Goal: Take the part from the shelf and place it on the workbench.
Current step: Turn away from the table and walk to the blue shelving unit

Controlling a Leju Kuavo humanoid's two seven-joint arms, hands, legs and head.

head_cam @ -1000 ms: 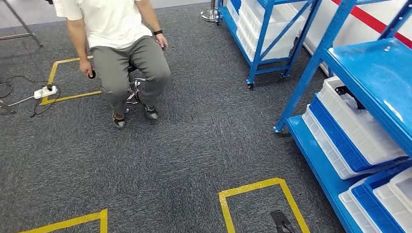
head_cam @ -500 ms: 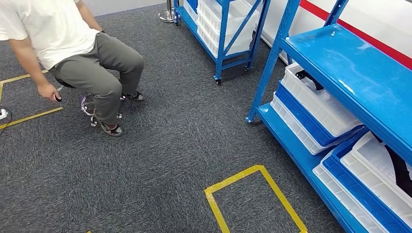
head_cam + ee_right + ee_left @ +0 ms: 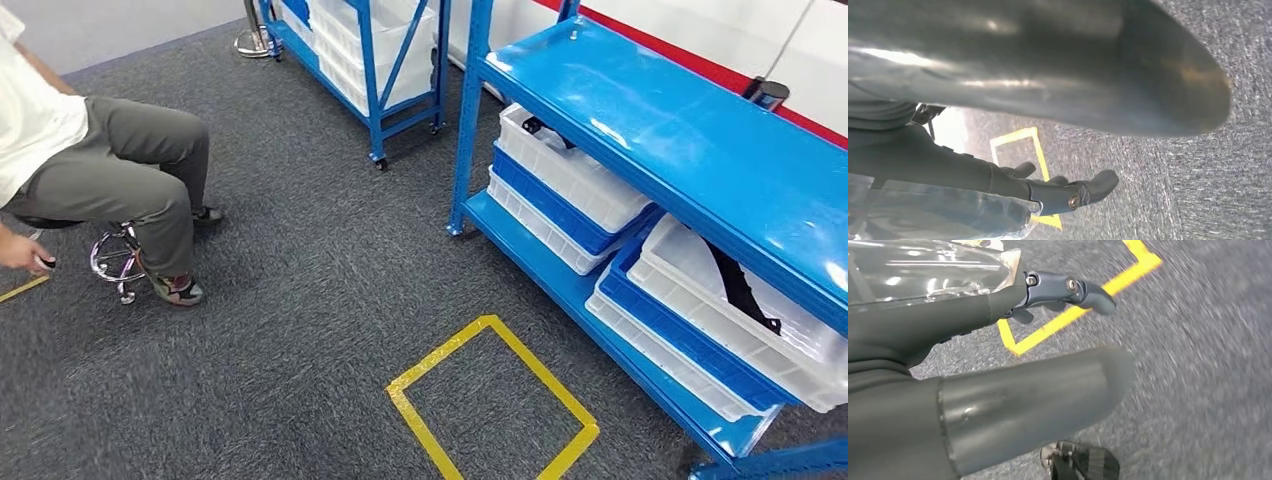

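Parts, dark and angular, lie in the white bins on the blue shelf (image 3: pixel 700 160): one black part (image 3: pixel 738 287) in the nearer white bin (image 3: pixel 740 320) on the lower level, another dark piece (image 3: pixel 535 127) in the farther bin (image 3: pixel 570 180). Over the last second the whole head view has swung, so the shelf has slid from the picture's right edge toward its middle while the seated person (image 3: pixel 90 170) has drifted off to the left; that is the camera turning, not the things moving. The robot appears to be turning to face the shelf, with the pick not yet begun. Yellow floor tape (image 3: pixel 490 395) marks a square just in front of the shelf. Both arms hang over the carpet: the left hand (image 3: pixel 1058 295) and the right hand (image 3: pixel 1058 190) have their fingers apart, holding nothing.
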